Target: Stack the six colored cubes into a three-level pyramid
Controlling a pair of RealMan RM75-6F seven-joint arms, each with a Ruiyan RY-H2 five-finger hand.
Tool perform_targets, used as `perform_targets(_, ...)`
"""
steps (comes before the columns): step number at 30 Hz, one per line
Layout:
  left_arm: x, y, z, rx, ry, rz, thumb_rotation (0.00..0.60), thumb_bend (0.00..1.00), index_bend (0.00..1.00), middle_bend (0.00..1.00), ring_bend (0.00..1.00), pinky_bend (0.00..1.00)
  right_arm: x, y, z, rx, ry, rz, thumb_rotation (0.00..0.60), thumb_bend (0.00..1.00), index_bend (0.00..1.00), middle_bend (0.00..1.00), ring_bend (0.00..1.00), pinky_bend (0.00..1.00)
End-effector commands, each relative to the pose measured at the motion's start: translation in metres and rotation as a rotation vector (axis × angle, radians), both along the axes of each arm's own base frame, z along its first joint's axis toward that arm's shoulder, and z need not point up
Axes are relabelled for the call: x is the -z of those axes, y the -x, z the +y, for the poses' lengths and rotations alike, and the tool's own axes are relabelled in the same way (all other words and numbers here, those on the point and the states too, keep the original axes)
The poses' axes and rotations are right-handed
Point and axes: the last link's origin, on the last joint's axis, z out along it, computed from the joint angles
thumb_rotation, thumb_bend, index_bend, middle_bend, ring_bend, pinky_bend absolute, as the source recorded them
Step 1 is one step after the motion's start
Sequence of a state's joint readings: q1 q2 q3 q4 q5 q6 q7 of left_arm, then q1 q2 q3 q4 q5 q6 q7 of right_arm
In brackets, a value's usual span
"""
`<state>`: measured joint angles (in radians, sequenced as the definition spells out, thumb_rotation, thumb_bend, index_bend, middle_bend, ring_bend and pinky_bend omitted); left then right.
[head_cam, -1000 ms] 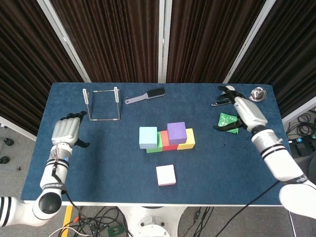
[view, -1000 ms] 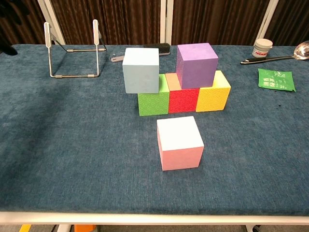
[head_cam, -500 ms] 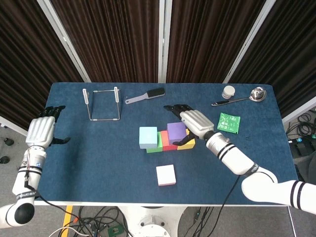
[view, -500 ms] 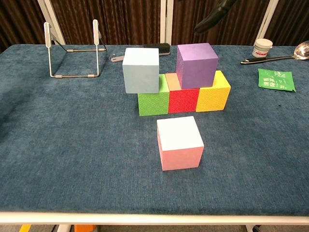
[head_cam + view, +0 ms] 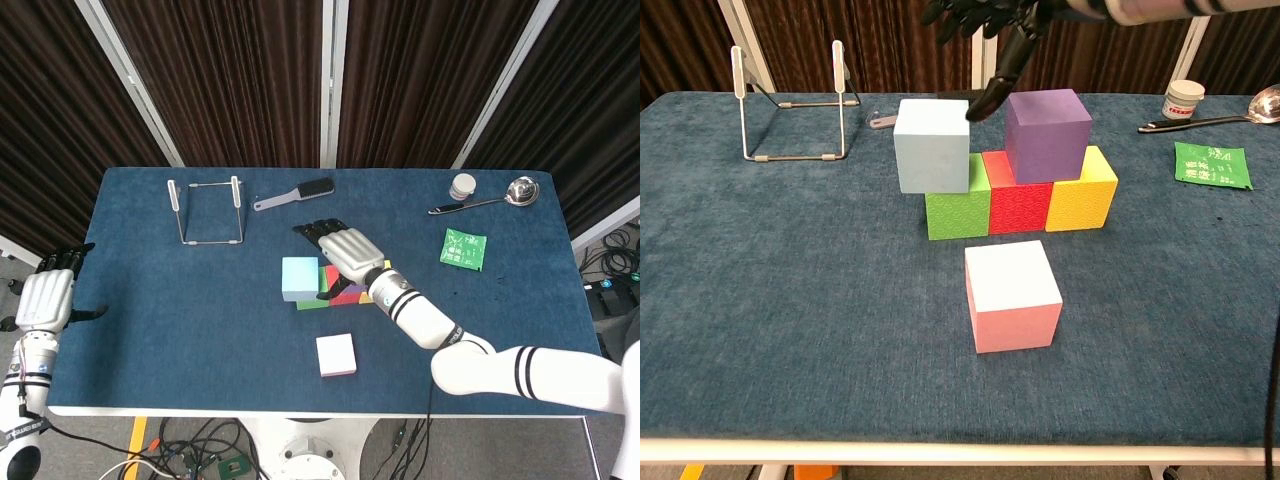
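Green, red and yellow cubes form a row mid-table. A light blue cube sits on the green one, overhanging to the left, and a purple cube rests over red and yellow. The pink cube stands alone in front. My right hand hovers over the purple cube with its fingers spread and nothing in them; its thumb points down into the gap between blue and purple. My left hand hangs open beyond the table's left edge.
A wire stand is at the back left, with a brush behind the cubes. A green packet, a spoon and a small white jar lie at the back right.
My right hand has swept left from the table's right side to above the stacked cubes. My left hand has drawn back leftward off the table. No cube has moved.
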<state>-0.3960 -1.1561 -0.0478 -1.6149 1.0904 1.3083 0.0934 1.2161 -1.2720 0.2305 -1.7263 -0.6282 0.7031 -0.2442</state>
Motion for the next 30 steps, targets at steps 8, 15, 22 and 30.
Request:
perform_targets(8,0.011,0.018,-0.011,0.004,0.023,-0.033,0.6,0.12,0.11,0.14,0.05,0.15,0.034,-0.019,-0.001,-0.004,0.006,0.049,0.6,0.0,0.0,0.15,0.0,0.0)
perform_targets(15,0.017,0.025,-0.016,-0.005,0.044,-0.044,0.6,0.12,0.11,0.14,0.05,0.15,0.039,-0.02,-0.002,-0.003,0.029,0.072,0.6,0.01,0.0,0.24,0.0,0.0)
perform_targets(22,0.022,0.027,-0.016,-0.011,0.061,-0.043,0.6,0.12,0.11,0.14,0.05,0.15,0.039,-0.02,0.001,-0.012,0.055,0.087,0.6,0.04,0.0,0.35,0.0,0.0)
perform_targets(30,0.025,0.029,-0.014,-0.014,0.068,-0.034,0.6,0.12,0.11,0.14,0.05,0.15,0.039,-0.019,0.0,-0.021,0.084,0.102,0.6,0.1,0.0,0.41,0.01,0.0)
